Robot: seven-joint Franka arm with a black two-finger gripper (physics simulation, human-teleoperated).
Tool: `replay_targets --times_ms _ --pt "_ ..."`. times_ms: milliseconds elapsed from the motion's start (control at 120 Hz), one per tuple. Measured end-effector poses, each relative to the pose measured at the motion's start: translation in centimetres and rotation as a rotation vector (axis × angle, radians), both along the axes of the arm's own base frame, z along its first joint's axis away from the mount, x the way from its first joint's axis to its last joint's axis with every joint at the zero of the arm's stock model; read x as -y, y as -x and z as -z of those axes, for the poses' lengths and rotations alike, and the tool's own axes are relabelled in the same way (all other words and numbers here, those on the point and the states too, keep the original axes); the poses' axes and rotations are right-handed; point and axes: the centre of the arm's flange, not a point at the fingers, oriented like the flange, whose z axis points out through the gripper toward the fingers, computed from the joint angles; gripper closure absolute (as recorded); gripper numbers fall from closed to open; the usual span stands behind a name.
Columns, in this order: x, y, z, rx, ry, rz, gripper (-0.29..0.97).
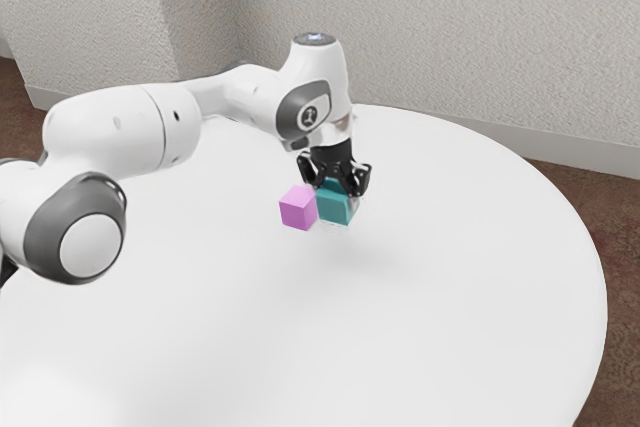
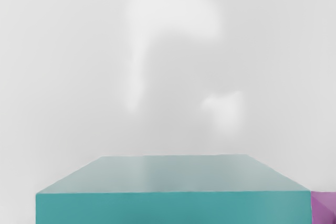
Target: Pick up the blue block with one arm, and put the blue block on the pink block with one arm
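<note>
While the round white table (image 1: 430,337) lay bare up front, a small pink square block (image 1: 298,209) sat on it. Just beside it was the blue-green square block (image 1: 335,211), pinched from two sides by the black two-finger gripper (image 1: 338,190).

round white table (image 1: 450,327) | textured light wall (image 1: 450,17) behind | brown floor (image 1: 600,192) | white baseboard (image 1: 560,143) at wall's foot

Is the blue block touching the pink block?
Cannot tell. Exterior and wrist views show the blue block and pink block edge to edge; neither shows contact or gap plainly.
</note>
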Motion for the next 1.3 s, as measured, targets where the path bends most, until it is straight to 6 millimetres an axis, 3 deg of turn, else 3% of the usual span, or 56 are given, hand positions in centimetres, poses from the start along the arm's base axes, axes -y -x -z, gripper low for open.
replay_targets --times_ms 208,367,625,1000,1300 --pt "-3.3 -3.0 -3.0 0.092 0.024 -0.052 0.34" --pt "-6.1 -3.7 -2.5 0.088 0.023 -0.089 0.35" --pt "-8.6 -3.5 -2.2 0.025 0.01 -0.121 0.35" --pt "-10.9 -4.1 -1.4 0.0 0.023 -0.152 0.35" --pt "-11.1 -4.4 -0.9 -0.002 0.033 -0.155 0.35"
